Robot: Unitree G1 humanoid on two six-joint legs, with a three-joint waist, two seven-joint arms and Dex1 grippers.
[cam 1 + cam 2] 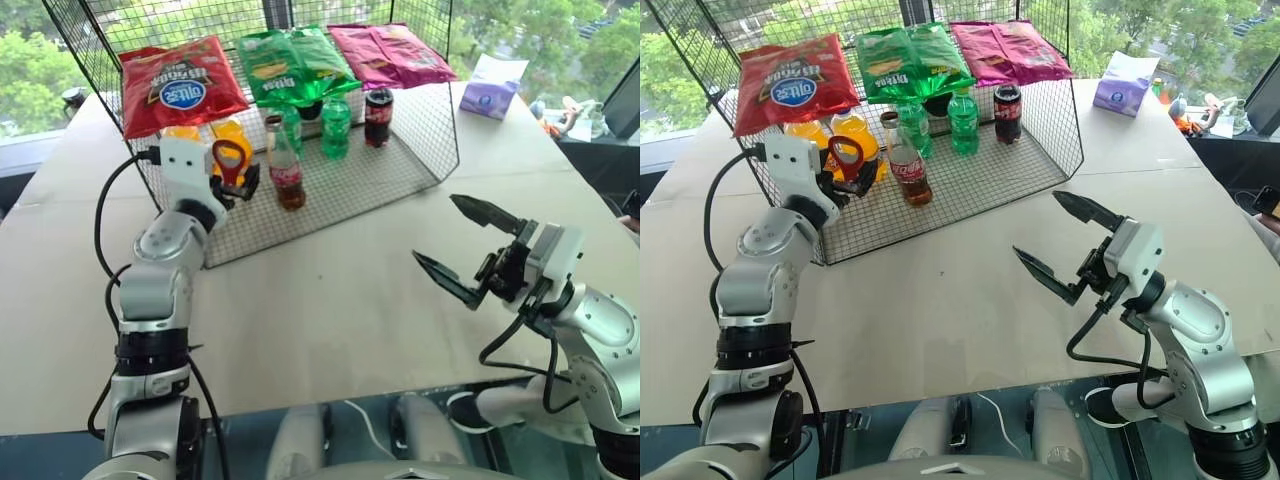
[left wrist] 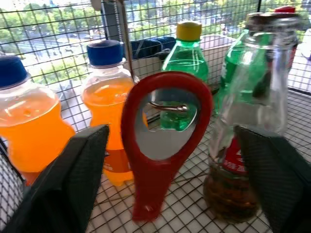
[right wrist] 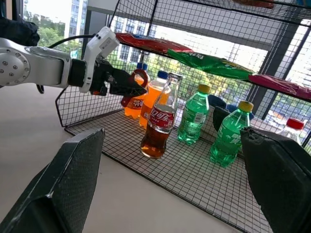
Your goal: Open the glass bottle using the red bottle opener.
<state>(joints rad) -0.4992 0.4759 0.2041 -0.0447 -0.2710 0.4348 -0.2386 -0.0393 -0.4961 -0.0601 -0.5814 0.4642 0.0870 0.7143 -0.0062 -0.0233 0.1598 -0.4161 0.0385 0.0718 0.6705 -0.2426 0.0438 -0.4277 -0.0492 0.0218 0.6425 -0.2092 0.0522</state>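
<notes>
The glass bottle of brown cola with a red label stands upright on the mesh floor of the wire rack. The red bottle opener hangs from a wire hook just left of it, ring head up and handle end clear of the mesh, in front of an orange bottle. My left gripper reaches level into the rack with its fingers spread either side of the opener, not touching it. Out over the table at the right, my right gripper is held open and empty, pointing toward the rack.
Behind the glass bottle stand two green bottles and a dark cola bottle. Chip bags lie on the rack's wire top. A purple tissue pack sits at the back right. The table spreads between the arms.
</notes>
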